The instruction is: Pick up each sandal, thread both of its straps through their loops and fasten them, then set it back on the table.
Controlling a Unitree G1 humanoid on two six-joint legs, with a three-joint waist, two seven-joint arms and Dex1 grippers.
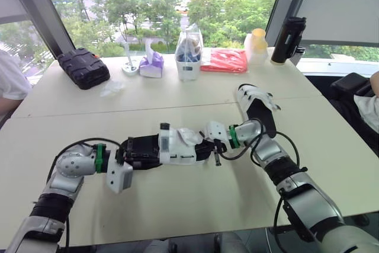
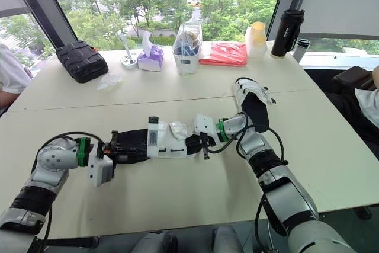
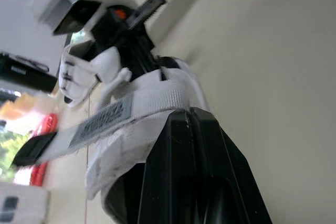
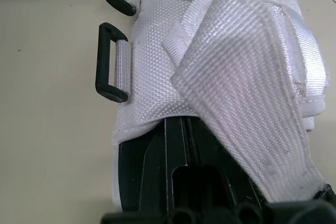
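Note:
One sandal (image 1: 174, 145) with a black sole and white straps is held level just over the middle of the table (image 1: 177, 205), between both grippers. My left gripper (image 1: 133, 151) is shut on a white strap near its heel end; its black fingers (image 3: 194, 182) pinch the edge of the strap (image 3: 121, 114). My right gripper (image 1: 208, 146) is shut on the toe end. Close by it, two black loops (image 4: 107, 64) stick out from the white strap's edge, and a loose strap flap (image 4: 247, 108) lies across the top. The second sandal (image 1: 257, 108) lies flat on the table, right of centre.
Along the far edge stand a black case (image 1: 83, 68), a purple tissue pack (image 1: 151, 63), a clear bag of items (image 1: 189, 51), a red packet (image 1: 224, 60), a yellow-capped bottle (image 1: 256, 42) and a black flask (image 1: 288, 39). A person sits at each side edge (image 1: 12, 84) (image 1: 367, 108).

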